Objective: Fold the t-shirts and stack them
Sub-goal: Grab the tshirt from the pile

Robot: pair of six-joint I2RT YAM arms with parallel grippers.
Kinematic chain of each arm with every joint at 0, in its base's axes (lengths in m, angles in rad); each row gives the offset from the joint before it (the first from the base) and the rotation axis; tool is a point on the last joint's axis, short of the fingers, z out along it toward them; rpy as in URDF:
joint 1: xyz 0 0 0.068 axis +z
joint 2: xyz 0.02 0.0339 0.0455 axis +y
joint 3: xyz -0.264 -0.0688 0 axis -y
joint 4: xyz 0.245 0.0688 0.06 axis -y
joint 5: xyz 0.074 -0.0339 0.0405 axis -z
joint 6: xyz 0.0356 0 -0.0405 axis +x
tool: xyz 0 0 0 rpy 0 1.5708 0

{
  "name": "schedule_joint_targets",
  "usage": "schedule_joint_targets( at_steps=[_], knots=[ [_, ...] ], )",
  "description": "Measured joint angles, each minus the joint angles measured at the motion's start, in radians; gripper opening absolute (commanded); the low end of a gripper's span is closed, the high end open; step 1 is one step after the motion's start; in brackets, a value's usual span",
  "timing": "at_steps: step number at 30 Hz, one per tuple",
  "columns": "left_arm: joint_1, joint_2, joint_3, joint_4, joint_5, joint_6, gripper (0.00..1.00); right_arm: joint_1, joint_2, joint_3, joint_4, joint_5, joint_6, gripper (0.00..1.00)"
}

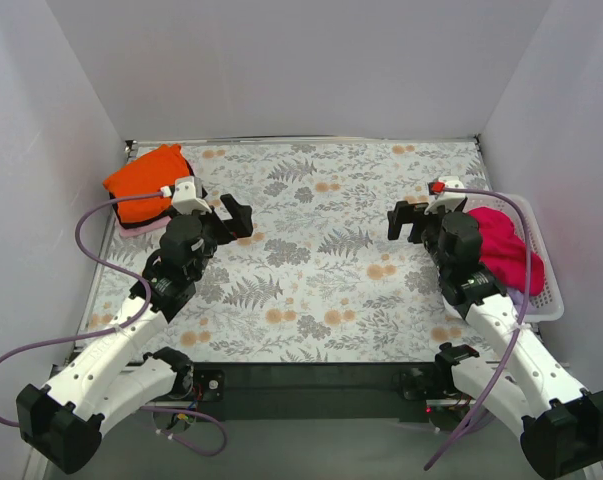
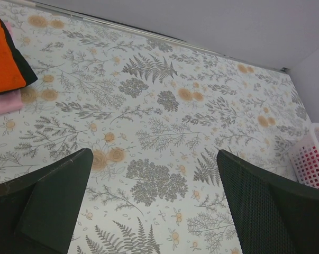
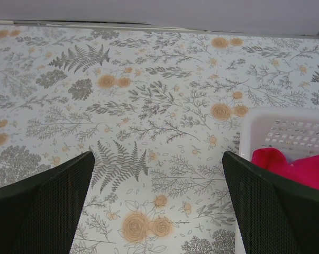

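Left claw [image 1: 237, 218] apart, empty, beside orange t-shirt [image 1: 146, 185]. Right claw [image 1: 406, 218] apart, near crimson t-shirt [image 1: 506, 250] in basket [image 1: 549, 308].

Bright, even, diffuse light fills all 3 views, with a faint lavender cast on the white walls [image 1: 301, 70]. Shadows on the floral surface [image 1: 321, 270] are soft and faint, lying close under the arms. The surface reads matte. The top view is sharp throughout. In both wrist views the fingers [image 2: 53, 206] sit near the lens, very dark, showing only fine mesh texture; the print stays crisp.
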Motion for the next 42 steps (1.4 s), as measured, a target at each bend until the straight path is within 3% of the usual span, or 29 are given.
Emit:
schedule_joint_targets(
  at_steps=[9,16,28,42],
  knots=[
    [0.000,-0.001,-0.008,0.013,0.002,-0.012,0.98,0.000,0.008,-0.007,-0.001,0.010,0.000,0.98],
    [0.000,-0.010,-0.046,0.032,0.013,-0.010,0.98,-0.013,0.068,0.031,-0.035,0.116,-0.006,0.98],
    [0.001,-0.018,-0.046,0.050,0.017,-0.004,0.98,-0.361,0.172,0.132,-0.147,0.142,0.005,0.98],
    [0.001,-0.069,-0.052,0.044,0.015,-0.004,0.98,-0.500,0.248,0.126,-0.207,0.129,0.023,0.96]
  ],
)
